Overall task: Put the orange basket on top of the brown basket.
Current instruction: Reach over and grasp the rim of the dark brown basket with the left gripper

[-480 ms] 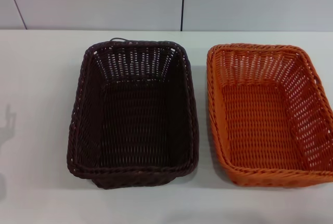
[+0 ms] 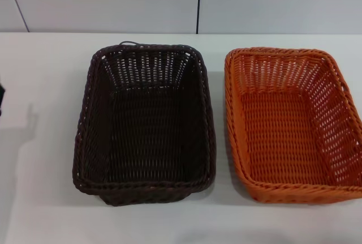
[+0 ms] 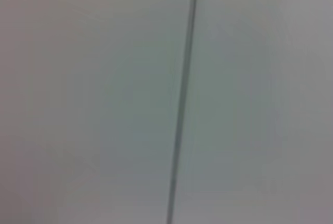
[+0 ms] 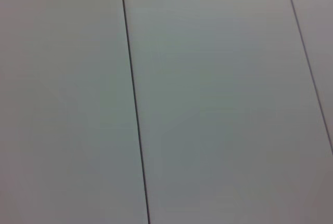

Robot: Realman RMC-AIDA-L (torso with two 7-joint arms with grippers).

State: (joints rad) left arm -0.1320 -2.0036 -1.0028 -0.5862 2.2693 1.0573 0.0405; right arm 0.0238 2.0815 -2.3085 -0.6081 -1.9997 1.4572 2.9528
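Sitting side by side on the white table (image 2: 45, 198), the two baskets are resting upright with their open tops facing up. The brown basket (image 2: 145, 124) is occupying the middle of the head view, toward the robot's left, and the orange basket (image 2: 291, 125) is lying just beside it on the robot's right, its far right edge running out of the picture. A narrow strip of bare tabletop is separating their long sides, so they are not touching. Both are showing empty woven floors. The orange basket is not stacked on the brown one. A pale panelled wall (image 2: 113, 0) is standing behind the table. A small dark shape is showing at the left edge of the head view, too little of it to identify. Both wrist views are showing only pale panels with dark seams (image 3: 182, 99) (image 4: 132, 99). Neither gripper is appearing in any view, so whether their fingers are released or clenched cannot be told.
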